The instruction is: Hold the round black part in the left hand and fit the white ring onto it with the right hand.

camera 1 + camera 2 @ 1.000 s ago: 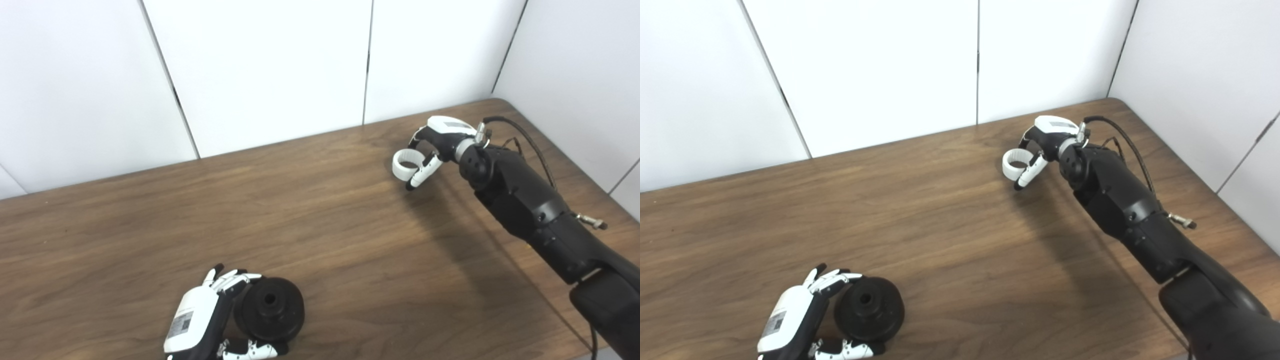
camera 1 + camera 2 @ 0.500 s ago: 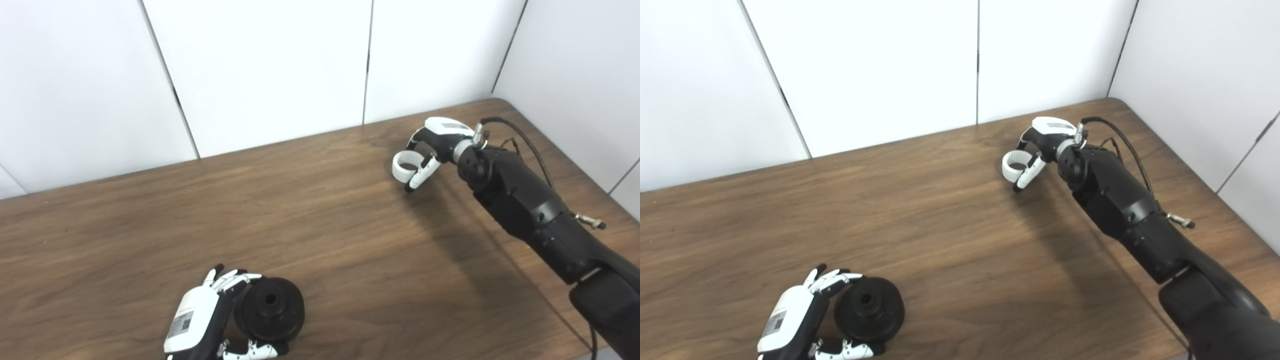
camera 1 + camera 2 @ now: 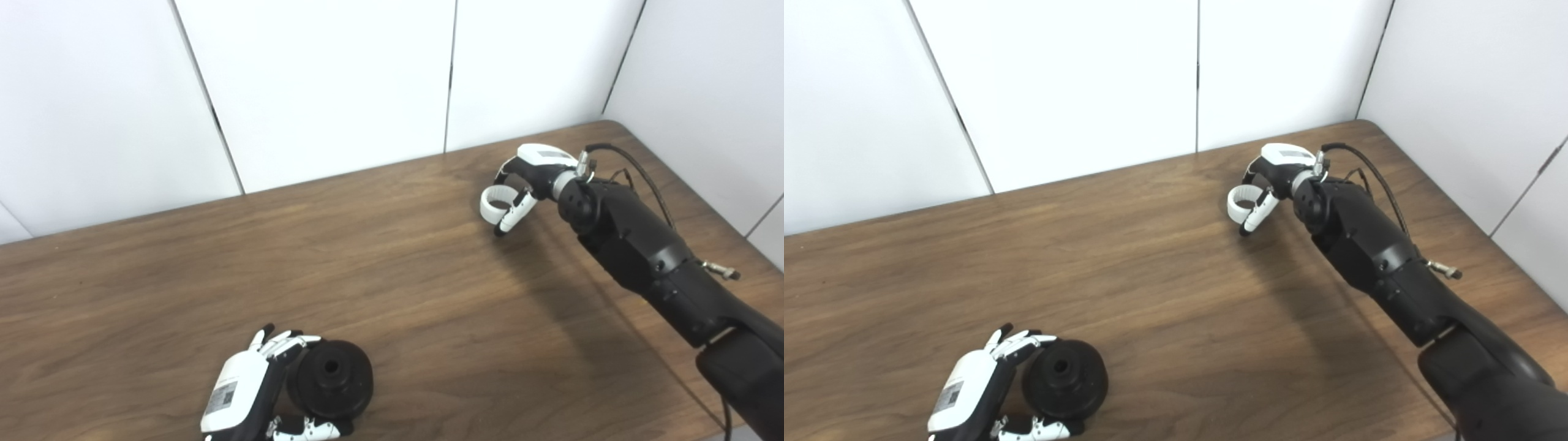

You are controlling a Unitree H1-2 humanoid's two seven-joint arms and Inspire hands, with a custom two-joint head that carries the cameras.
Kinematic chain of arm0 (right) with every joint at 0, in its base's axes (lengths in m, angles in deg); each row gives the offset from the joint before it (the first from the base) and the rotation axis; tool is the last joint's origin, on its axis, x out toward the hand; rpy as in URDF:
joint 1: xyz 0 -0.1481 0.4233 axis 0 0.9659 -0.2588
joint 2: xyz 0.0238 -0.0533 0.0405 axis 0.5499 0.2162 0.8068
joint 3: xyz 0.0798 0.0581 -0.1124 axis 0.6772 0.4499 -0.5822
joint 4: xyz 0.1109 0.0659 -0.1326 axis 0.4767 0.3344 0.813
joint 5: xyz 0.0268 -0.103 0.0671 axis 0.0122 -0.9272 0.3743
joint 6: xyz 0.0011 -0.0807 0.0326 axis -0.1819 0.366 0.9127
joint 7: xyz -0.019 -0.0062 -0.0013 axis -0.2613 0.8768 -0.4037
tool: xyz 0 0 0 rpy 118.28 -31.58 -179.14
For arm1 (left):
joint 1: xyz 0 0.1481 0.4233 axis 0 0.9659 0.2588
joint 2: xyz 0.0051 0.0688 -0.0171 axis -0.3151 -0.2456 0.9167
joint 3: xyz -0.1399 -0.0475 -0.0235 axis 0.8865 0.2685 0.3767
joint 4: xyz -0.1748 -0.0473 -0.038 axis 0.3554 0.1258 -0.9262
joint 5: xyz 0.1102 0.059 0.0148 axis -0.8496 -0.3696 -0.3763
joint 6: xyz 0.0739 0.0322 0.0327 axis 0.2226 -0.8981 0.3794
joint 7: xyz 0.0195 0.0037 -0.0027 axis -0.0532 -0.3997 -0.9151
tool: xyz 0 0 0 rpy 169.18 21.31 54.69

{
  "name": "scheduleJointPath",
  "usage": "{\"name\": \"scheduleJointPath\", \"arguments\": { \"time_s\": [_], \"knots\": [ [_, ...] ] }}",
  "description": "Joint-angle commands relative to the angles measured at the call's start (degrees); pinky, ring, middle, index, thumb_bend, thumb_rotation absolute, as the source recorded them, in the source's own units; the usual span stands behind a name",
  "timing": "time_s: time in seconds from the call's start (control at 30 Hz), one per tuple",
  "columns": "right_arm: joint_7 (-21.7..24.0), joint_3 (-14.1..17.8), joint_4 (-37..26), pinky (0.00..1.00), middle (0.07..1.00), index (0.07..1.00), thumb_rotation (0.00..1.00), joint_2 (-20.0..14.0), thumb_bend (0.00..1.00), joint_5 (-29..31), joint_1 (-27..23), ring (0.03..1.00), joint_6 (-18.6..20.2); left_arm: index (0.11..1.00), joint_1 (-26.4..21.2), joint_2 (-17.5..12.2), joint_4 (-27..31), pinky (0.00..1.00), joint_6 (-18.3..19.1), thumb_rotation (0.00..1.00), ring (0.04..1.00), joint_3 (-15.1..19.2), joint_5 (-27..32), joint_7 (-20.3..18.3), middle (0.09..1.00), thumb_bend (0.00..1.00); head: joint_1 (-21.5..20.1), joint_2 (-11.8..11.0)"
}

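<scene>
The round black part [image 3: 331, 378], a disc with a raised hub and a centre hole, rests on the wooden table near its front edge. My left hand [image 3: 251, 398] wraps it from the left, fingers over the top rim and thumb under the front. Far off at the back right, my right hand [image 3: 531, 180] is shut on the white ring [image 3: 495, 203], which it holds by the right side, just above the tabletop. The ring's opening faces up. In the right eye view the ring [image 3: 1240, 204] and the black part [image 3: 1065, 379] stand equally far apart.
The wooden table [image 3: 398, 288] runs to white wall panels at the back and right. My right forearm [image 3: 649, 260] lies over the table's right side, with a black cable [image 3: 637, 168] looping above the wrist. Nothing else lies on the table.
My right hand with the white ring has barely moved. The left hand and the black part have stayed in place.
</scene>
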Motion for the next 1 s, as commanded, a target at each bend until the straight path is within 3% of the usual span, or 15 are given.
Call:
{"name": "scheduleJointPath", "arguments": {
  "time_s": [0.0, 0.23, 0.27, 0.3, 0.37, 0.8, 0.97],
  "knots": [
    [-0.5, 0.4, -0.6, 0.93, 0.917, 0.692, 0.24, -1.2, 0.89, -0.9, -3.6, 0.996, -0.2, 0.483, 0.4, -0.3, 0.9, 1.0, 0.1, 0.05, 0.853, -0.5, -1.0, -0.9, 0.763, 0.52, -0.1, -0.1],
    [-0.8, 0.5, -0.2, 0.93, 0.893, 0.604, 0.2, -1.6, 0.85, -0.5, -3.4, 0.983, -0.7, 0.483, 0.3, 0.0, 1.2, 1.0, 0.3, 0.05, 0.852, -0.5, -1.0, -1.0, 0.764, 0.52, 0.1, 0.0],
    [-1.0, 0.5, -0.2, 0.94, 0.889, 0.548, 0.18, -1.7, 0.69, -0.5, -3.4, 0.98, -0.9, 0.483, 0.3, 0.0, 1.2, 1.0, 0.4, 0.05, 0.853, -0.5, -1.0, -1.1, 0.765, 0.52, 0.1, 0.0],
    [-1.1, 0.5, -0.2, 0.94, 0.882, 0.518, 0.16, -1.8, 0.61, -0.5, -3.3, 0.976, -1.1, 0.483, 0.4, 0.1, 1.4, 1.0, 0.5, 0.05, 0.854, -0.6, -1.1, -1.2, 0.766, 0.52, 0.2, 0.1],
    [-1.3, 0.4, -0.2, 0.94, 0.87, 0.492, 0.14, -2.0, 0.54, -0.6, -3.2, 0.969, -1.4, 0.483, 0.4, 0.1, 1.6, 1.0, 0.8, 0.05, 0.854, -0.6, -1.1, -1.5, 0.766, 0.52, 0.2, 0.1],
    [-2.0, 1.2, -0.9, 0.95, 0.849, 0.485, 0.13, -2.9, 0.52, -0.3, -2.1, 0.961, -2.5, 0.483, 0.2, 0.7, 1.7, 1.0, 1.0, 0.05, 0.856, -0.9, -2.0, -1.4, 0.764, 0.52, 0.6, 0.4],
    [-1.1, 1.4, -5.6, 0.94, 0.843, 0.485, 0.13, -4.3, 0.52, -0.5, -0.5, 0.961, -3.4, 0.483, 0.3, 1.1, 2.0, 1.0, 1.5, 0.05, 0.857, -1.3, -2.8, -1.7, 0.768, 0.52, 2.1, 1.2]
  ]
}}
